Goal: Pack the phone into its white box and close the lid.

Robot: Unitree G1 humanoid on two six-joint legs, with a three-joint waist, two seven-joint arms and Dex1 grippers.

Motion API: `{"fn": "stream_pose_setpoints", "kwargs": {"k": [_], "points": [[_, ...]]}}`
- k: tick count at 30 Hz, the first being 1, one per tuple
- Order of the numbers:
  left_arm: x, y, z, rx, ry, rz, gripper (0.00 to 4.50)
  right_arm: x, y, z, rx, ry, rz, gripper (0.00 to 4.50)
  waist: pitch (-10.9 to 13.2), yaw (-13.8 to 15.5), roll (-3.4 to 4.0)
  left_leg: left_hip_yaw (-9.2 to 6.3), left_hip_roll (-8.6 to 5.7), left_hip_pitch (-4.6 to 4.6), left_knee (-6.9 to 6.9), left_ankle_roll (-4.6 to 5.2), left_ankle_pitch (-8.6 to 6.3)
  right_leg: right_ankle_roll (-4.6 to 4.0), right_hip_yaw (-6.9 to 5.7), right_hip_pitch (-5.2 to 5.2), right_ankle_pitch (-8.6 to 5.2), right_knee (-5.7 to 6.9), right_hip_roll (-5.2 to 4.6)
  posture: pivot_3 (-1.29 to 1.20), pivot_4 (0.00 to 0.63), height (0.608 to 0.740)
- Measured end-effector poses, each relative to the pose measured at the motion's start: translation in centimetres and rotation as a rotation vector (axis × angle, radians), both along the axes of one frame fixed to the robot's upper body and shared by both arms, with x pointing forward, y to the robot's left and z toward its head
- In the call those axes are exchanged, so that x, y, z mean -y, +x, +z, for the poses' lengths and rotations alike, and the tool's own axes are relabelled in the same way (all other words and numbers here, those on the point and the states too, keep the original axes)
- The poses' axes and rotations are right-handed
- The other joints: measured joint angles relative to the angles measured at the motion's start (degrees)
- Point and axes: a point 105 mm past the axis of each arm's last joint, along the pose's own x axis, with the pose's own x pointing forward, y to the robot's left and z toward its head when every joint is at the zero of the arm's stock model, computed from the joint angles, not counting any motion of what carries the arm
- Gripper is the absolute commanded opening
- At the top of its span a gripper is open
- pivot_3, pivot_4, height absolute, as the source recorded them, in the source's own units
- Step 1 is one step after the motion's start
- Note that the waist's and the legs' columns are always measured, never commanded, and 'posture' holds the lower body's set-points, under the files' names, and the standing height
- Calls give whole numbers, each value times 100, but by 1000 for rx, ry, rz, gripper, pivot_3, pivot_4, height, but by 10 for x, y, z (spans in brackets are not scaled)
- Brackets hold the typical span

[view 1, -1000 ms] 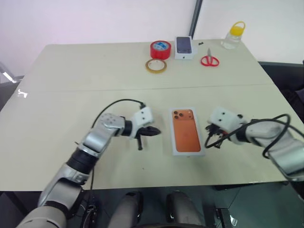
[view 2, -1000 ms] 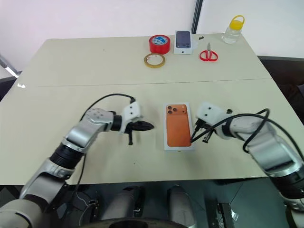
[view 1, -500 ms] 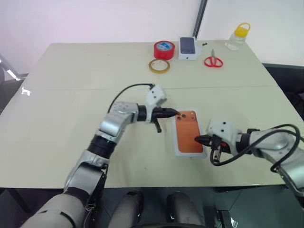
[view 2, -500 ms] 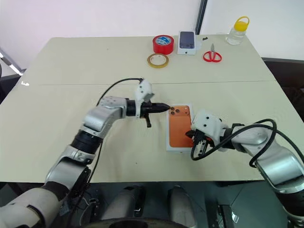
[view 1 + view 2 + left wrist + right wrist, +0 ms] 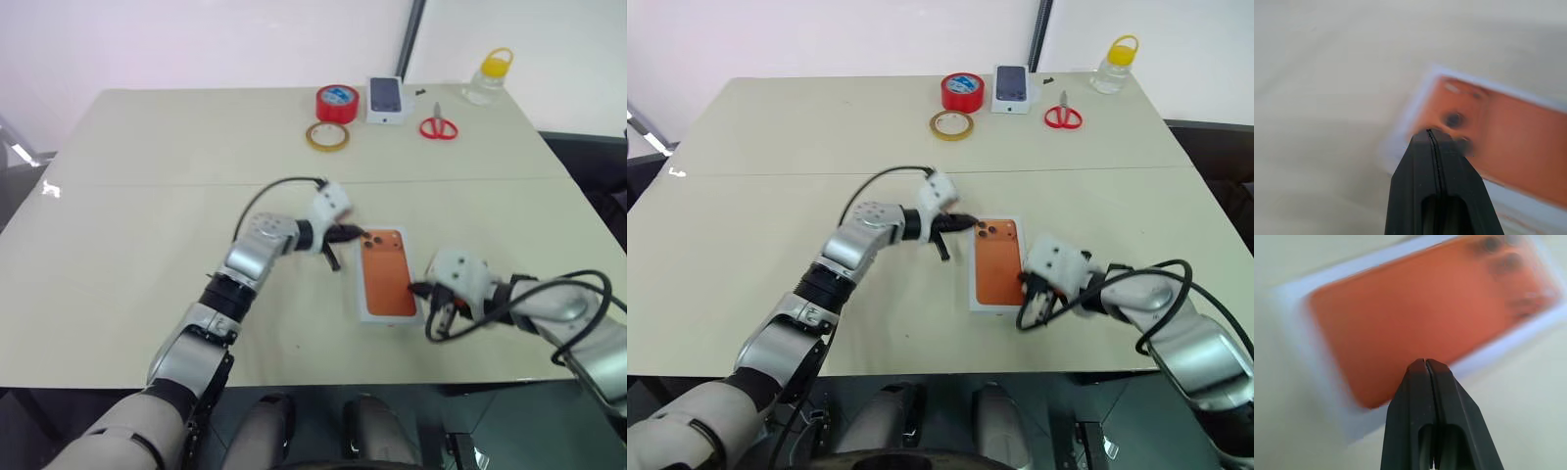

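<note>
The lid [image 5: 386, 274], white-edged with the orange phone picture on its face, lies flat on the table [image 5: 147, 225], a little right of centre and towards the lower part of the left eye view, its camera-lens corner pointing up the frame. Whether the phone and the white box sit beneath it cannot be told.

The left pincer [image 5: 355, 234] comes in from the left, its black fingers pressed together with nothing between them, the tip at the upper left corner of the lid by the pictured lenses. In the left wrist view the closed tip [image 5: 1429, 132] sits over that same corner; whether it touches cannot be told.

The right pincer [image 5: 419, 290] comes in from the right, also closed and empty, its tip at the lid's right long edge near the lower corner. A black cable loops from it back along its arm, above the table.

Along the far edge, at the top of the frame and well apart from the lid, stand a red tape roll [image 5: 334, 102], a tan tape ring [image 5: 324, 136] just below it, a small white box [image 5: 387, 99] with a dark phone picture, red-handled scissors [image 5: 437, 125], and a clear jar [image 5: 489, 75] with a yellow cap. None of them stands between the pincers and the lid.
</note>
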Motion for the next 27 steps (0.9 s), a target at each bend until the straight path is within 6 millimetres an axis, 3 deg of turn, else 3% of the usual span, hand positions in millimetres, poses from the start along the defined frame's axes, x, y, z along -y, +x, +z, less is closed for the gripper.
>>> {"fn": "stream_pose_setpoints", "kwargs": {"k": [4, 6, 10, 14, 18, 21, 27], "points": [[-68, 15, 31, 101, -50, 213, 0, 20, 30, 38, 162, 81, -104, 24, -3, -48, 5, -1, 2, 4, -14, -11, 6, 0, 1, -3, 0, 0, 3, 0, 150, 740], [-94, 11, 28, 106, -44, 290, 0, 24, 38, 41, 162, 129, -118, 24, -4, -25, 6, -1, 1, 4, -11, -11, 6, 0, 1, -1, 0, -4, 1, 0, 150, 740], [-153, -10, 2, 62, 10, 453, 0, 35, 60, 43, 151, 264, -171, 24, -3, -42, 6, 1, 0, 3, -9, -11, 6, -2, 3, -3, 1, 0, -1, 0, 150, 740], [-186, -27, 8, 79, -19, 563, 0, 42, 77, 43, 162, 345, -217, 24, -4, -17, 6, -2, -1, 2, -8, -8, 5, -2, -1, 3, 1, -8, -3, 0, 150, 740], [-207, -44, -7, 46, 11, 643, 0, 52, 81, 25, 127, 336, -244, 24, -4, -9, 8, -1, -2, 2, -11, -7, 4, -2, -1, 2, 1, -10, -5, 0, 150, 740], [-206, -48, -18, 2, -1, 669, 0, 54, 82, 19, 110, 340, -237, 24, -4, -17, 7, -1, -1, 2, -7, -7, 4, -2, -1, 2, 1, -7, -3, 0, 150, 740], [-202, -49, -13, 25, -18, 684, 0, 52, 84, 10, 77, 357, -229, 24, -6, -49, 11, 0, 1, 3, -10, -8, 4, -2, 0, 0, 1, -5, -1, 0, 150, 740]]}}
